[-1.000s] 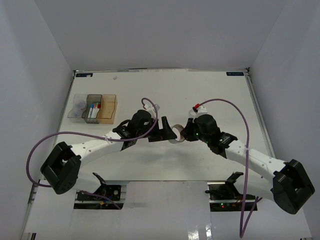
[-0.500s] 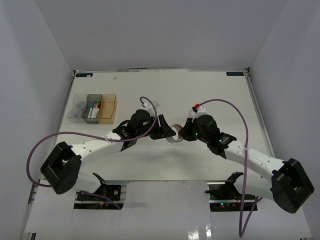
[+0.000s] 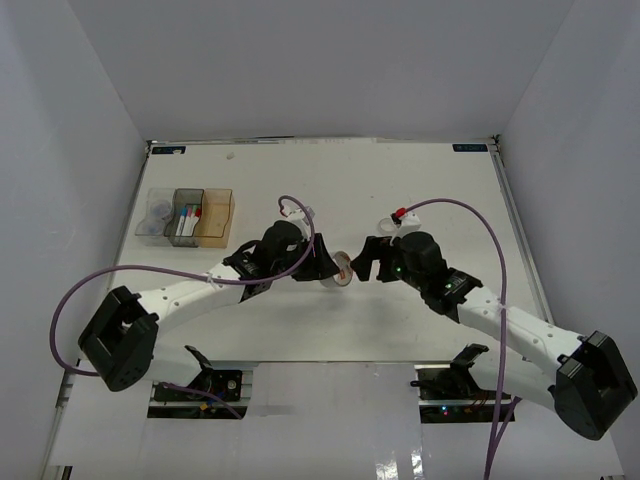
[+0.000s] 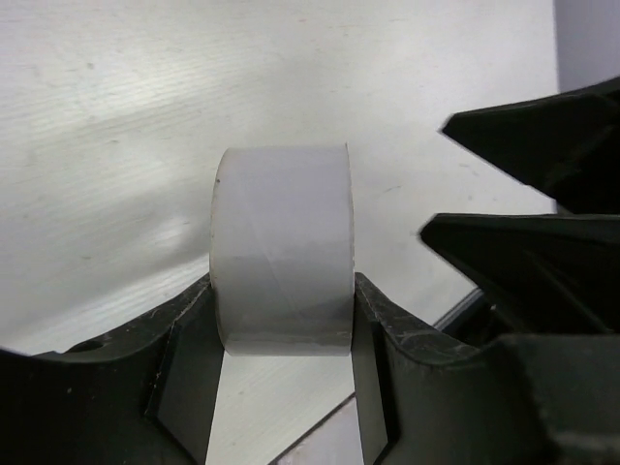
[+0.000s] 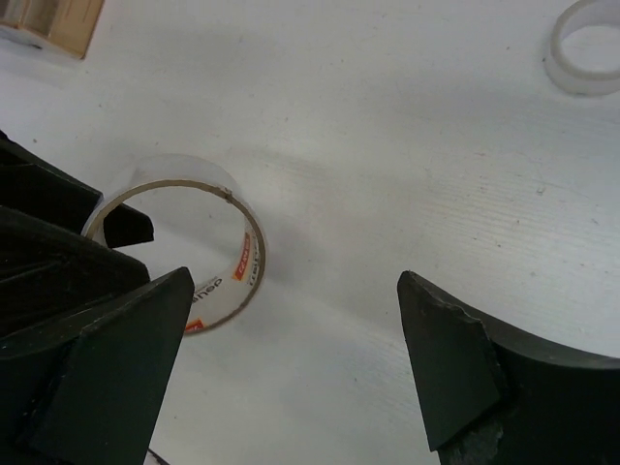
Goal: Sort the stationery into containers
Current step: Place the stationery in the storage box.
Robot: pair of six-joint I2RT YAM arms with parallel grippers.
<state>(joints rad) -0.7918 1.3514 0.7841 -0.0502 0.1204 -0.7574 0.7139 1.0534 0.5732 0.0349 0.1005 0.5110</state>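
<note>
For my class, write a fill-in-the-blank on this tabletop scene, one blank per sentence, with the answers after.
Of the left gripper and right gripper, only the ____ one holds the tape roll.
The right gripper's jaws stand ____.
The markers lie in the grey bin, the ____ of three in a row.
A spare roll lies loose on the ____.
Answers: left, open, middle, table.

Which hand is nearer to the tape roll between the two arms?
Left. The left hand is shut on the tape roll, a finger on each side; the right hand is open just beside it, gripping nothing.
</note>
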